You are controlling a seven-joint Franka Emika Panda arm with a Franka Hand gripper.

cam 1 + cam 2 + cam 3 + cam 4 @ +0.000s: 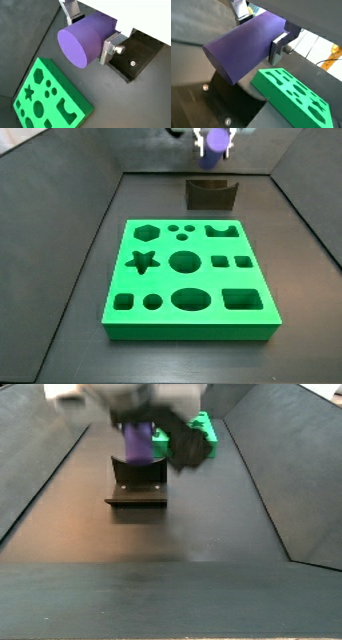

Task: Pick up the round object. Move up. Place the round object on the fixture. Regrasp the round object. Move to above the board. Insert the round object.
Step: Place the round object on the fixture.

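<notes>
The round object is a purple cylinder peg (83, 37), and the gripper (90, 31) is shut on it; the silver fingers (109, 47) press its sides in both wrist views (241, 45). In a side view the peg (211, 145) hangs tilted in the gripper (211, 140), above the dark fixture (210, 194) at the far end. In a side view the peg (136, 442) sits just over the fixture's notch (136, 479). The green board (189, 278) with shaped holes lies on the floor, also seen in both wrist views (47, 97) (298, 92).
Dark sloped walls (74, 248) enclose the floor on both sides. The fixture's black base plate (137, 57) shows under the gripper in a wrist view. The board (201, 429) lies beyond the fixture in a side view.
</notes>
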